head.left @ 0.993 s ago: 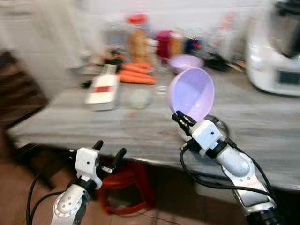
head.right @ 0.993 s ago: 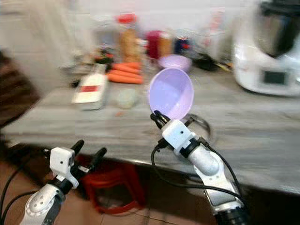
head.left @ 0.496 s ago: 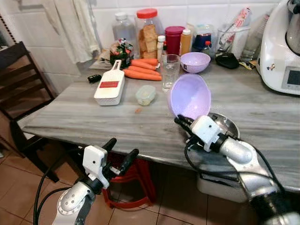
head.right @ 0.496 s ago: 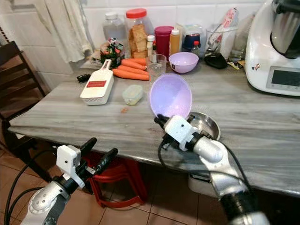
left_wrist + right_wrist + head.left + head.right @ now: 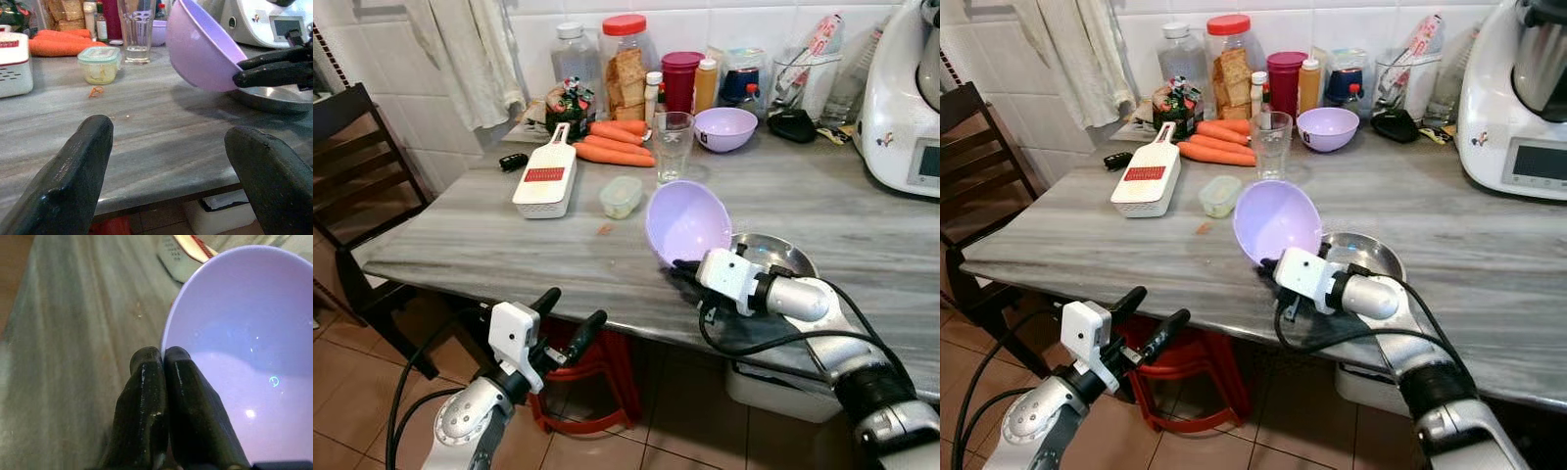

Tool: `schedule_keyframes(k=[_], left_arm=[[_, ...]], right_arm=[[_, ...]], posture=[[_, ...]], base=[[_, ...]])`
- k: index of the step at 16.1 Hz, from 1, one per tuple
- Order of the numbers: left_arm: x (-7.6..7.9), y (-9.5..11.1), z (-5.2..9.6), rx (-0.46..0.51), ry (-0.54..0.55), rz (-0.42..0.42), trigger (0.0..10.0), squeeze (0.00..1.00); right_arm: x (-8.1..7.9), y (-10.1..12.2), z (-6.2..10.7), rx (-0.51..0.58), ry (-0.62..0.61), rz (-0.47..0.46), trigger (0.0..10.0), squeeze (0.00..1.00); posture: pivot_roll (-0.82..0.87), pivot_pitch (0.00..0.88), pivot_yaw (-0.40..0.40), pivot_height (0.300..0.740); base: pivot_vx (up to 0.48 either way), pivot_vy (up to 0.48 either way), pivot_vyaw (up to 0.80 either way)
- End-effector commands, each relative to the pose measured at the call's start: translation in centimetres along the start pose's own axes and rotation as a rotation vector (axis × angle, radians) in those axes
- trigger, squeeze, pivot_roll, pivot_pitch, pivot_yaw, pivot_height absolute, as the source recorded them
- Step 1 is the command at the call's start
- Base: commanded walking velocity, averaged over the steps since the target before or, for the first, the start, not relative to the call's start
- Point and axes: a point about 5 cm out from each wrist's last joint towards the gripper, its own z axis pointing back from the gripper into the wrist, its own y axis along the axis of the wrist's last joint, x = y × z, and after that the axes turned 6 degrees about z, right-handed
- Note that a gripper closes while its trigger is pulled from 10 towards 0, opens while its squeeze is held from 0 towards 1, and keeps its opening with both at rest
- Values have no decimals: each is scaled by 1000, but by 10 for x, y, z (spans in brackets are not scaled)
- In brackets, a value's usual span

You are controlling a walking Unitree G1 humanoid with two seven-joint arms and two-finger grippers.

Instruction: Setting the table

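The right end effector (image 5: 681, 266), pinched on the rim of the lilac bowl (image 5: 683, 220), has lowered it, still tilted, to just beside the steel bowl (image 5: 781, 257), near the surface (image 5: 509, 245); release looks close. The left end effector (image 5: 566, 319) hangs wide

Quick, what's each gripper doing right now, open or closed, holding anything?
Left gripper: open, holding nothing, below the table edge.
Right gripper: closed on the rim of the tilted purple bowl, over the table.
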Motion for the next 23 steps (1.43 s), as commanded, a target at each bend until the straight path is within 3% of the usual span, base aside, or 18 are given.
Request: schedule_keyframes(k=[1, 3, 4, 5, 6, 16, 23], left_arm=[[-2, -2, 1, -6, -1, 7, 10000, 0], [-2, -3, 1, -8, -9, 11, 10000, 0], [-2, -4, 1, -11, -17, 8, 10000, 0], [-3, -5, 1, -13, -19, 9, 10000, 0], [-3, -6, 1, -16, -23, 12, 10000, 0], [-1, -8, 0, -13, -72, 29, 10000, 0], [-3, -4, -2, -2, -71, 27, 10000, 0]], right_arm=[[2, 2, -2, 2, 26, 26, 10000, 0], [2, 0, -2, 1, 32, 24, 10000, 31], [2, -2, -2, -2, 32, 31, 10000, 490], [2, -2, -2, -3, 33, 33, 10000, 776], [2, -3, -1, -3, 29, 38, 10000, 1000], [9, -7, 1, -20, -38, 81, 10000, 1000], [39, 8, 10, 64, -266, 24, 10000, 1000]], posture=[[-9, 0, 102, 740], [-4, 0, 100, 740], [-7, 0, 105, 740], [-7, 0, 105, 740], [-11, 0, 109, 740], [-8, 0, 113, 740], [-10, 0, 123, 740]], base=[[0, 0, 0], [0, 0, 0], [0, 0, 0], [0, 0, 0], [0, 0, 0], [0, 0, 0], [0, 0, 0]])
